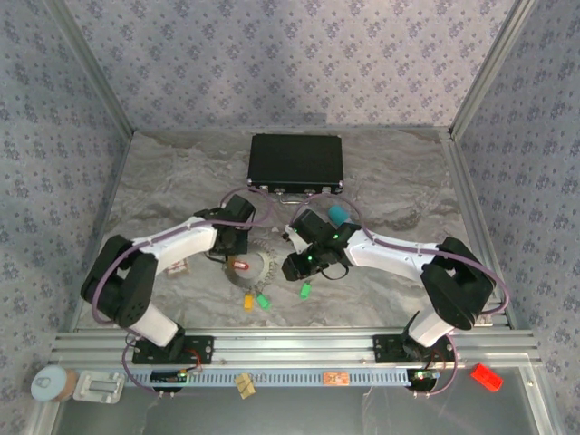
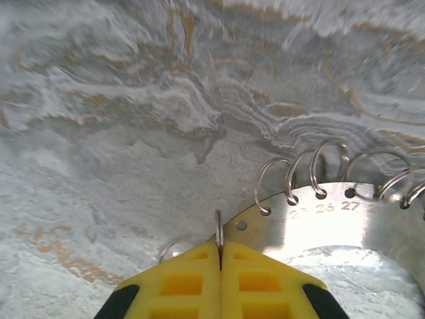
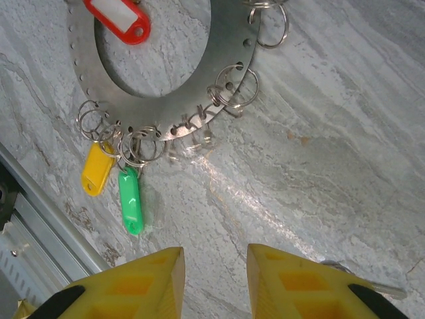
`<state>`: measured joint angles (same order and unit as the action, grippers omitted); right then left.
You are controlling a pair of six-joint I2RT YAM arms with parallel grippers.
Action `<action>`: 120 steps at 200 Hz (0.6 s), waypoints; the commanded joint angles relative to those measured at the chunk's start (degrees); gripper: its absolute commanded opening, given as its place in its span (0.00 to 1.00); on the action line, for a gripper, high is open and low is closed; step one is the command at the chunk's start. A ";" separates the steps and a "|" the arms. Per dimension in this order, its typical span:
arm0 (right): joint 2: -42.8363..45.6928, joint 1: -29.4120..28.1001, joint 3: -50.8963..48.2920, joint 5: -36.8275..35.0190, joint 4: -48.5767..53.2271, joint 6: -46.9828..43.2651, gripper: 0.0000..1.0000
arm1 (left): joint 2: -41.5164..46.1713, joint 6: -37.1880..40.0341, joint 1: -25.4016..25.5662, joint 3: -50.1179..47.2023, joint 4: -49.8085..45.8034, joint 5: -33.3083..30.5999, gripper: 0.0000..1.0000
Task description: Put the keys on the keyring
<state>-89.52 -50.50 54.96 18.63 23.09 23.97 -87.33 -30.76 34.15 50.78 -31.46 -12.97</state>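
The keyring (image 1: 256, 271) is a flat metal disc with small split rings round its rim, lying on the marble table. A red key (image 1: 239, 266) lies in its middle hole. A yellow key (image 3: 97, 169) and a green key (image 3: 131, 199) hang from rings at its edge. Another green key (image 1: 305, 291) lies loose to the right. My left gripper (image 2: 220, 244) is shut on one small ring (image 2: 219, 226) at the rim of the keyring (image 2: 319, 226). My right gripper (image 3: 216, 266) stands open over bare marble, with nothing between its fingers, a short way from the keyring (image 3: 232, 46).
A black case (image 1: 295, 163) lies at the back centre, and a teal cylinder (image 1: 338, 215) sits behind my right arm. A red block (image 1: 486, 376) rests beyond the front rail at the right. Metal frame posts border both sides.
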 commanded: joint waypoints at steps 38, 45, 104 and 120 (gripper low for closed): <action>6.98 3.40 -0.55 -0.70 -0.47 0.01 0.31 | 16.89 13.21 1.80 -4.19 8.30 -2.91 0.00; 8.14 4.25 -0.58 -0.78 -0.42 -0.50 0.31 | 18.49 15.10 1.88 -4.71 9.30 -2.32 0.00; 13.87 15.29 2.78 1.58 -0.37 -8.06 0.30 | 28.63 30.39 0.80 -11.26 20.73 9.65 0.00; 13.84 16.69 4.74 1.08 -0.06 -11.46 0.30 | 29.60 33.22 0.18 -12.42 22.36 13.68 0.00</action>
<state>-76.16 -35.48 55.86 18.90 22.11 18.70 -59.51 -5.54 35.31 39.97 -15.14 -6.68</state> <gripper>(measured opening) 0.302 0.044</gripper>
